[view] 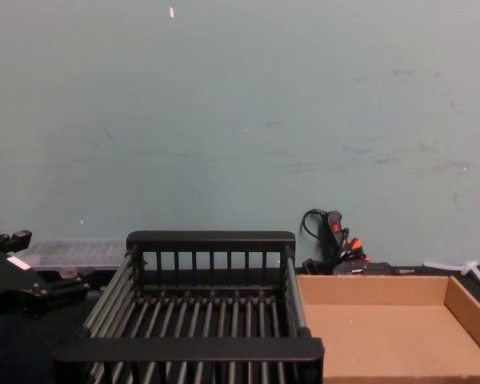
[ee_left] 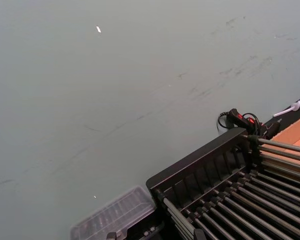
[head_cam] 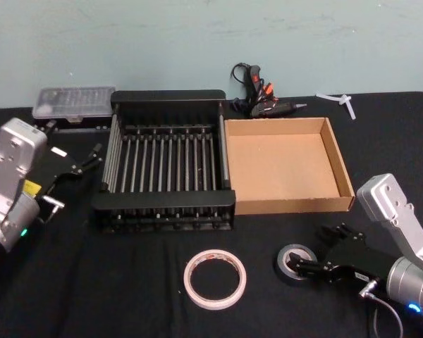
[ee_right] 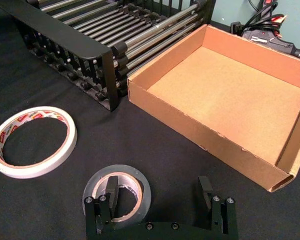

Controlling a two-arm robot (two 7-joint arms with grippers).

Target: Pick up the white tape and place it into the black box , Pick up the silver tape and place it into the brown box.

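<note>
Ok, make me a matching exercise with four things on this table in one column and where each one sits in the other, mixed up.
1. white tape
2. silver tape
3. black box
4. brown box

A. at the right pincer
B. left of the cardboard tray
C. in front of the black crate
D. in front of the glue gun

Pairs: 1-C, 2-A, 3-B, 4-D

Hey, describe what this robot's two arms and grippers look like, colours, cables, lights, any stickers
Both arms have boxy silver-grey metal housings ending in black grippers. The left gripper has thin black fingers, and its arm carries a yellow sticker and a small green light. The right gripper is black, with screw heads showing along its finger mounts in the wrist view; its arm has a blue light and a grey cable at the wrist.
</note>
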